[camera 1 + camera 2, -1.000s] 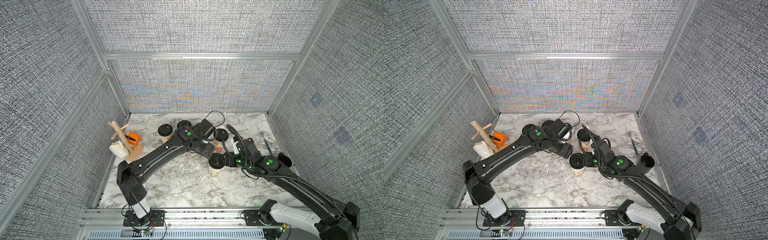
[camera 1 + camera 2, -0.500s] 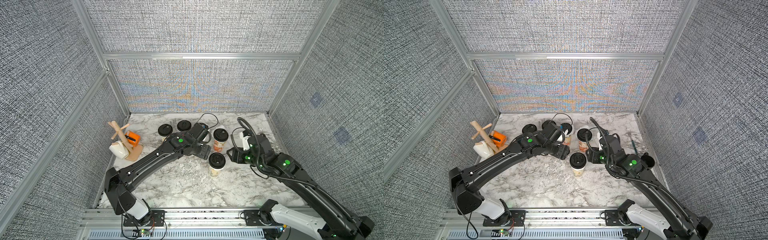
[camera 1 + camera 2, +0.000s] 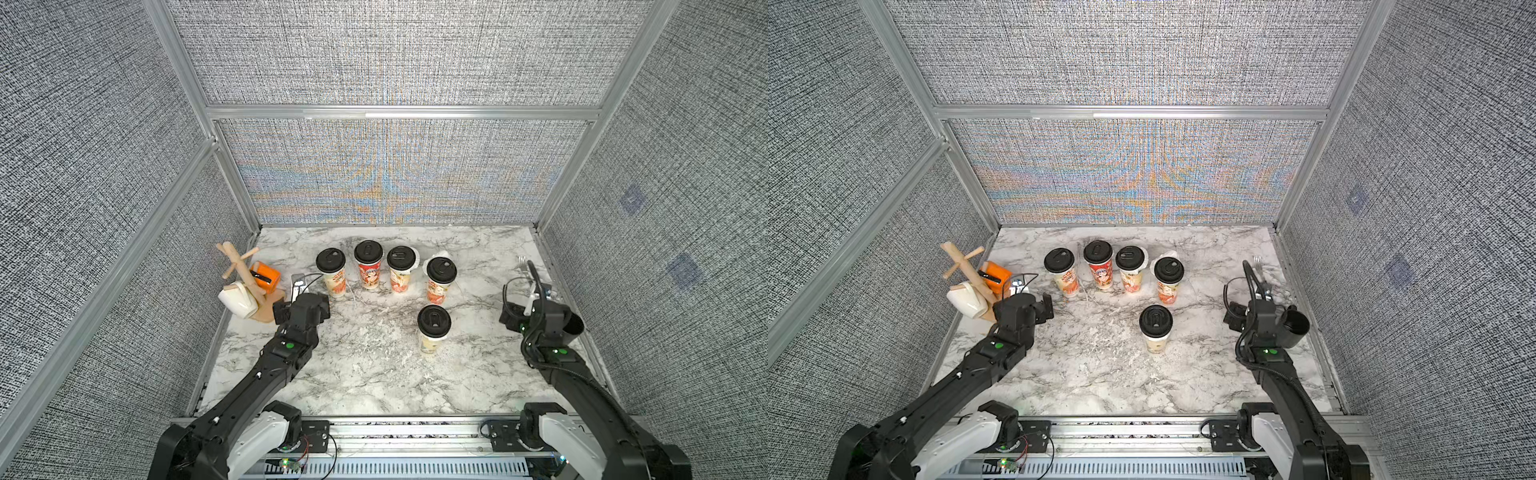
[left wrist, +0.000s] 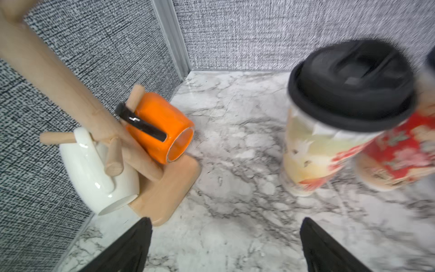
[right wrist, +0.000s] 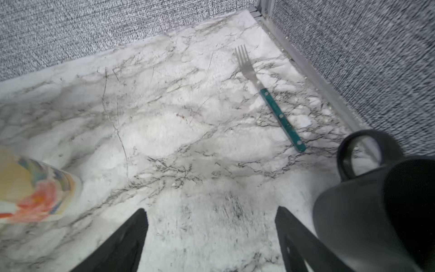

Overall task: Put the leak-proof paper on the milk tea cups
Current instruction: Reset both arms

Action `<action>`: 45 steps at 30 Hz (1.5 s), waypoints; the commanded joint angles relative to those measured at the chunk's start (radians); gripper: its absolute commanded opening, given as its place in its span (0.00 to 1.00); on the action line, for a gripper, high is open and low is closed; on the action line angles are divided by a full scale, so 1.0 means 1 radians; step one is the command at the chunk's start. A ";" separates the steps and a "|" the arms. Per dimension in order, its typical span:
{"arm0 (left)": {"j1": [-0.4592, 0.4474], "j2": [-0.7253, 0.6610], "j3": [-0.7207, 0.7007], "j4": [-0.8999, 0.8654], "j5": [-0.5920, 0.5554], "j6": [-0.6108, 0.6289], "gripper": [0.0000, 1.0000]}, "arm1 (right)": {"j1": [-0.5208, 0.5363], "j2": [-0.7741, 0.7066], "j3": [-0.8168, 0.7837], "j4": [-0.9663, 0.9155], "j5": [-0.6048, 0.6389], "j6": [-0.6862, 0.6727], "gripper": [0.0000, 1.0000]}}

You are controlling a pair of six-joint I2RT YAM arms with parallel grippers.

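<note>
All five milk tea cups (image 3: 368,274) stand upright on the marble table (image 3: 374,374), long axis vertical, narrow base down, and each mouth is capped by a black lid (image 3: 368,252). Four form a row near the back wall, and the fifth stands alone in front of the row's right end. The leak-proof paper (image 3: 438,254) shows only as whitish edges peeking from under some lids in the row, so the discs cannot be counted. The left pincer (image 4: 226,220) hangs with its jaws spread wide and empty, between the leftmost cup and a wooden mug rack (image 3: 245,274). The rack carries one white mug (image 3: 237,301) and one orange mug (image 3: 264,275). The right pincer (image 5: 209,209) is likewise spread and holds nothing, well apart from the cups over bare table. One black mug (image 5: 376,207) lies close beside it, and one green-handled fork (image 5: 270,99) lies beyond.
</note>
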 commanded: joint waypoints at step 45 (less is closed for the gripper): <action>0.362 0.106 -0.238 0.669 0.424 0.011 0.97 | -0.041 0.433 -0.062 1.064 -0.259 -0.229 0.90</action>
